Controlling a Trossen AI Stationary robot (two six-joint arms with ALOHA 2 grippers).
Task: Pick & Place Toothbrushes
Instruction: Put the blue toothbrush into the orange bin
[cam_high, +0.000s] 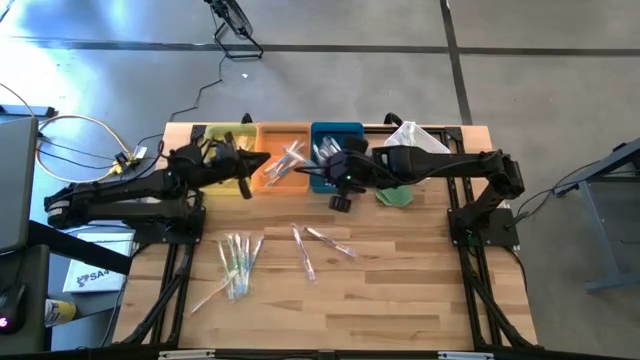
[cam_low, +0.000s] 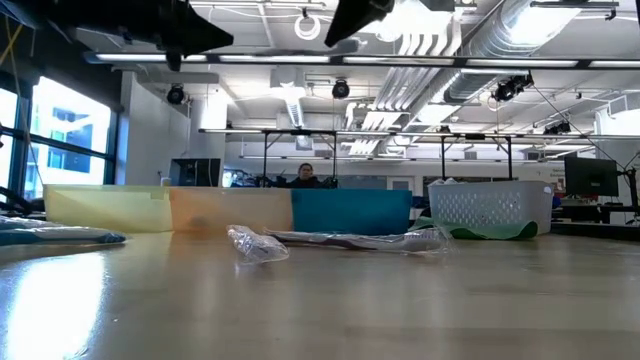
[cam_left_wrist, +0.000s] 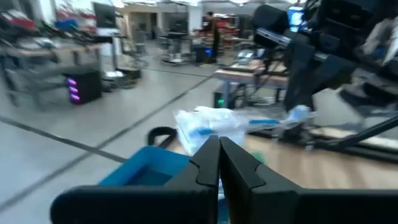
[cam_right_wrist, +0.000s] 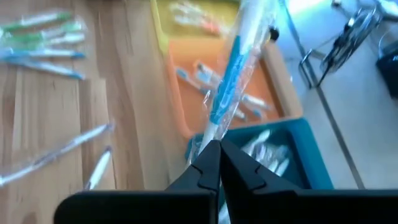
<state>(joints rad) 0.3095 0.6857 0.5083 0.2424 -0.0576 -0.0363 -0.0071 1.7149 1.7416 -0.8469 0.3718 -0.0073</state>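
Wrapped toothbrushes lie loose on the wooden table: a pile (cam_high: 238, 262) near the front left and two more (cam_high: 318, 243) at mid-table. Others fill the orange tray (cam_high: 283, 165) and the blue tray (cam_high: 340, 135); a yellow tray (cam_high: 228, 135) stands beside them at the far edge. My right gripper (cam_right_wrist: 217, 144) hangs over the blue tray's left end (cam_high: 322, 170), shut on a blue-handled toothbrush (cam_right_wrist: 233, 68). My left gripper (cam_left_wrist: 219, 149) is shut and holds nothing; it hovers level over the yellow and orange trays (cam_high: 262, 163). My right gripper pinches one end of the blue-handled toothbrush (cam_right_wrist: 212, 134) between its two fingertips. The fingers slant down, coming from the table's right. The toothbrush sticks out nearly level to the left, at an angle to the fingers. It is lifted clear above the orange tray.
A white mesh basket (cam_high: 415, 140) stands at the far right corner, with a green thing (cam_high: 395, 195) on the table just in front of it. The near half of the table around the loose toothbrushes (cam_low: 340, 240) is bare wood.
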